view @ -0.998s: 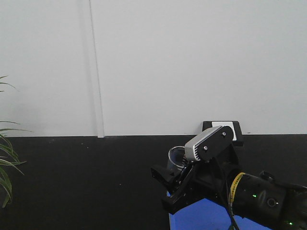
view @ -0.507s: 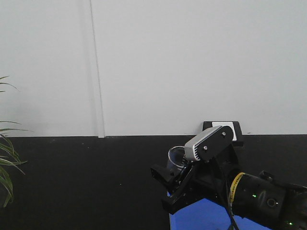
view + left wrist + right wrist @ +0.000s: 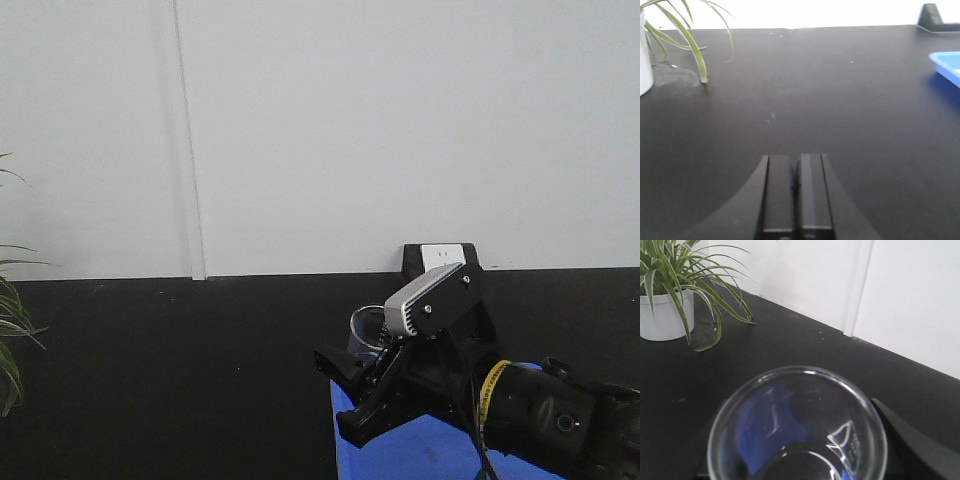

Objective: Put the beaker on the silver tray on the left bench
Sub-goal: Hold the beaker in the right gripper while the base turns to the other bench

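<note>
Beaker (image 3: 368,326) clamped rim-up between the right gripper's (image 3: 350,392) fingers, low and centre in the front view, at the upper-left corner of the blue tray (image 3: 400,455). Fills the lower middle of the right wrist view, blue showing through the glass, plant (image 3: 670,285) at upper left. Left gripper (image 3: 796,187) at bottom centre of its own view, jaws pressed together on nothing, over the black bench (image 3: 815,90), tray corner at the right edge.

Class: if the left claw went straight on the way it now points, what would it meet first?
Probably nothing near: the left claw faces open matte black bench top; the white wall looks first, depth unclear.
</note>
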